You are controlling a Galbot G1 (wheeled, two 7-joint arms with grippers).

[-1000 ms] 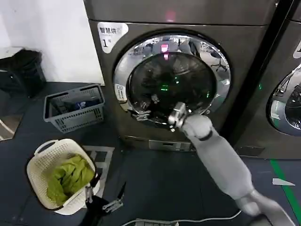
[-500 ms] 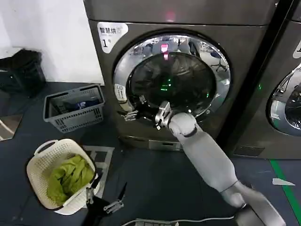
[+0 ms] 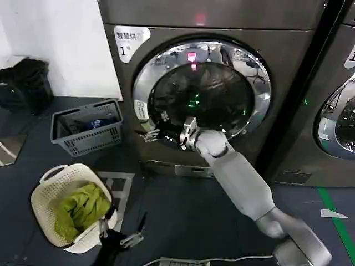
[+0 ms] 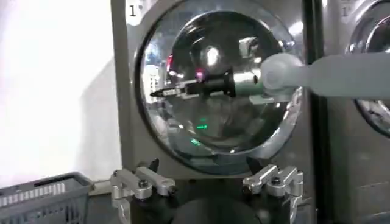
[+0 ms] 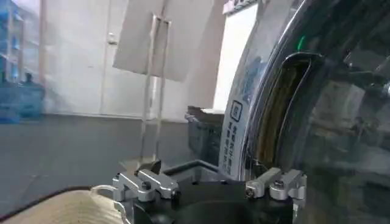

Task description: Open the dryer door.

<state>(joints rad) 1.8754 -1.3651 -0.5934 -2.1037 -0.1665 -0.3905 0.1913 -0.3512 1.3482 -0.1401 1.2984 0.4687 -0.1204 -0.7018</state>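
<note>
The dryer is a dark grey-brown metal box with a white "1" label; its round dryer door — broad shiny chrome rim around dark tinted glass — fills most of the front. The right gripper reaches to the rim's lower left edge, jaws apart. The left gripper hangs low near one white perforated basket, jaws apart — one grey slatted crate sits behind.
</note>
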